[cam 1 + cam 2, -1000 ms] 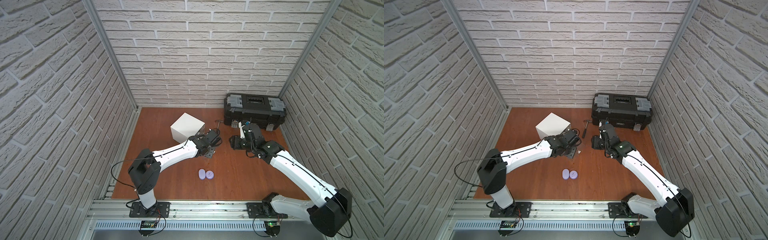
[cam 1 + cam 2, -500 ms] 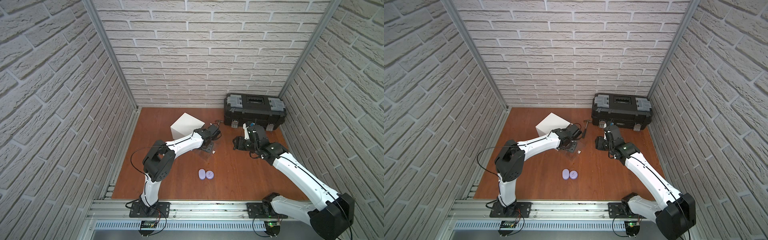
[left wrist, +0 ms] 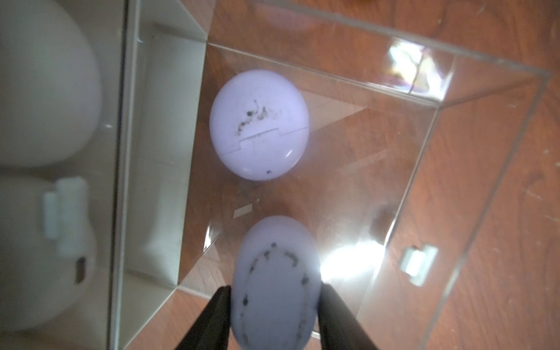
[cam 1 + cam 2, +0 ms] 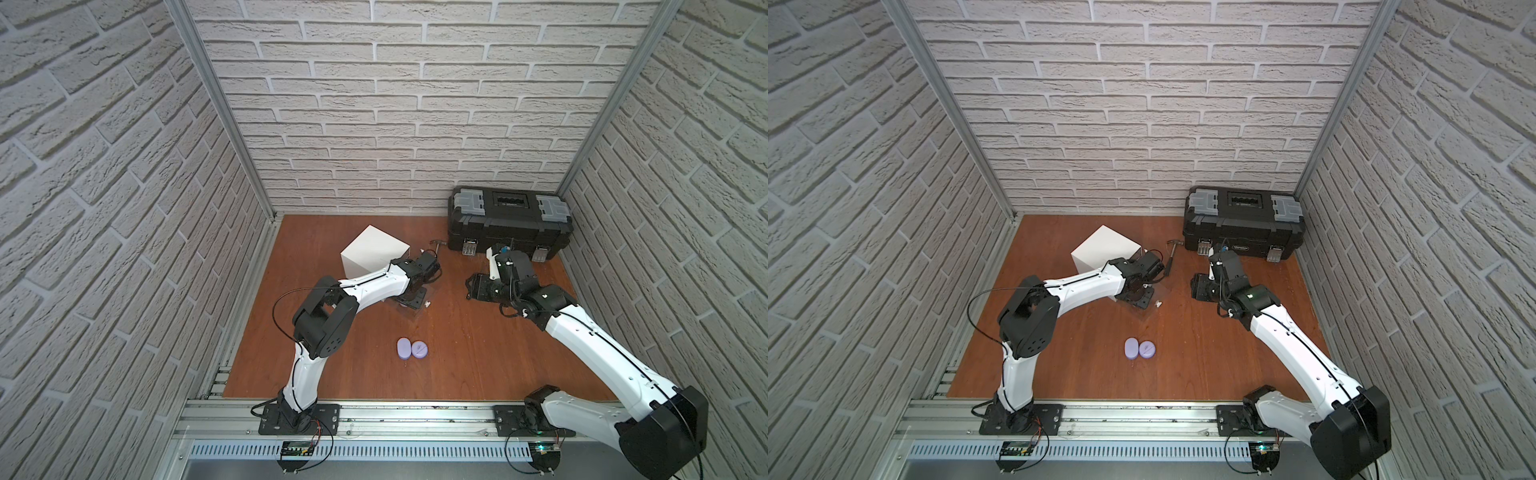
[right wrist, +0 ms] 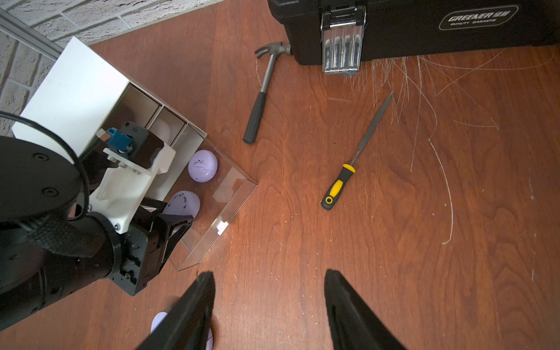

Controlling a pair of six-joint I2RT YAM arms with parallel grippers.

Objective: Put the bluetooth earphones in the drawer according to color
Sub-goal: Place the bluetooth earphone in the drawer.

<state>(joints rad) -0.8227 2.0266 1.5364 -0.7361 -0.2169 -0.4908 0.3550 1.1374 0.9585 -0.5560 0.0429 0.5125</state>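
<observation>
The drawer cabinet (image 4: 374, 253) (image 4: 1104, 253) is a white cube, with its lowest clear drawer (image 3: 424, 151) (image 5: 230, 197) pulled out. One lavender earphone case (image 3: 259, 124) (image 5: 202, 166) lies inside it. My left gripper (image 3: 274, 306) (image 4: 411, 297) hangs over that drawer, shut on a second lavender case (image 3: 275, 285) (image 5: 183, 204) with dark marks. Two more lavender cases (image 4: 403, 348) (image 4: 419, 349) lie side by side on the wooden floor in both top views. My right gripper (image 5: 269, 291) (image 4: 471, 286) is open above bare floor, with nothing between its fingers.
A black toolbox (image 4: 509, 220) stands at the back right. A hammer (image 5: 263, 91) and a yellow-handled tool (image 5: 354, 157) lie on the floor between the cabinet and toolbox. Blurred white cases (image 3: 45, 91) show in an upper drawer. Brick walls enclose three sides.
The left arm's elbow has swung inward and slightly toward the back while its gripper stayed over the open drawer. The right arm has shifted only slightly.
</observation>
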